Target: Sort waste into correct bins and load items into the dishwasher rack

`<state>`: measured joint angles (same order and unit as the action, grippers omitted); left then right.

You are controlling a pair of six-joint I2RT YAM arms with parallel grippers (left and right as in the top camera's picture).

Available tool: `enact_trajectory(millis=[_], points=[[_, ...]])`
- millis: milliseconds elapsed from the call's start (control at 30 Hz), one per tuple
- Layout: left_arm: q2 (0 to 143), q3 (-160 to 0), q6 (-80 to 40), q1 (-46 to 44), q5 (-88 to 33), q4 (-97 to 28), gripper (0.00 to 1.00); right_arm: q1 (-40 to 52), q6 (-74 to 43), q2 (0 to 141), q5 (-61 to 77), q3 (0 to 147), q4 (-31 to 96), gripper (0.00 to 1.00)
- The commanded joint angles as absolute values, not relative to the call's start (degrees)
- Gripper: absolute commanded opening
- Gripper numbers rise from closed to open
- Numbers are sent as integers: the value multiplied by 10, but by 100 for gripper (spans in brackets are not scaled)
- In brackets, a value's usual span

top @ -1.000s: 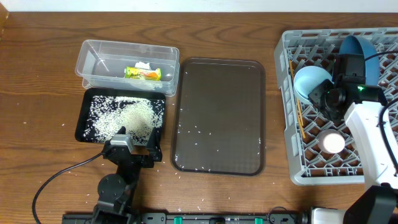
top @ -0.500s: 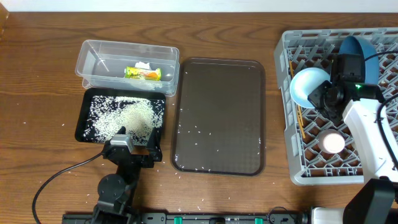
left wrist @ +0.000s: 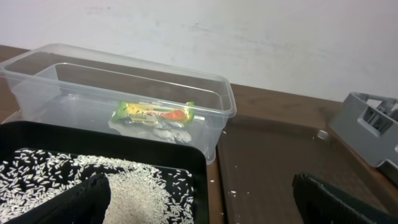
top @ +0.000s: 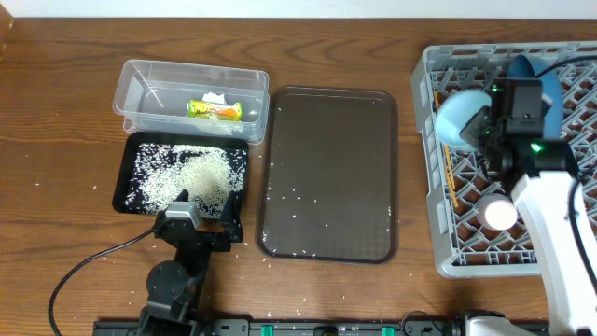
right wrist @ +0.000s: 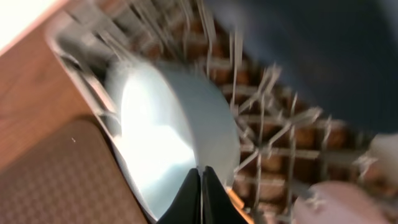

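White blue-rimmed bowl [top: 459,117] is gripped tilted by closed right pincer [right wrist: 200,185] for racking in grey lattice crate [top: 437,224]; left pincer [left wrist: 205,202] is left wide open, empty.

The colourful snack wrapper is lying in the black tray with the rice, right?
Not quite. The snack wrapper lies in the clear tub, not the black tray. Only the rice is in that tray. The left wrist view shows it.

brown serving tray [top: 326,140] lies on wooden table [top: 56,112].
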<state>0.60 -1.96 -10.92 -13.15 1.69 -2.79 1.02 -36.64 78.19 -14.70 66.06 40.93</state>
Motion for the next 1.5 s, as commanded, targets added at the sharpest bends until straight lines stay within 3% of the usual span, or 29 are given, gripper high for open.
enact_trajectory(millis=[0, 200, 400, 500, 767, 1167, 1233, 1300, 1467], points=[[2, -2, -114, -128, 20, -39, 96, 31, -259, 740, -267, 674, 402, 1], [2, -2, -114, -128, 20, -39, 96, 52, -201, 747, -404, 674, 412, 1], [2, -2, -114, -128, 20, -39, 96, 53, -203, 771, -303, 674, 426, 1], [2, -2, -114, -128, 20, -39, 96, 52, -352, 783, -270, 674, 476, 26], [2, -2, -114, -128, 20, -39, 96, 53, -509, 838, -205, 674, 503, 37], [2, -2, -114, -128, 20, -39, 96, 52, -557, 893, -208, 674, 486, 48], [2, -2, -114, -128, 20, -39, 96, 52, -557, 893, -208, 674, 486, 43], [2, -2, -114, -128, 20, -39, 96, 52, -557, 894, -210, 674, 487, 30], [2, -2, -114, -128, 20, -39, 96, 52, -558, 912, -207, 673, 495, 30]])
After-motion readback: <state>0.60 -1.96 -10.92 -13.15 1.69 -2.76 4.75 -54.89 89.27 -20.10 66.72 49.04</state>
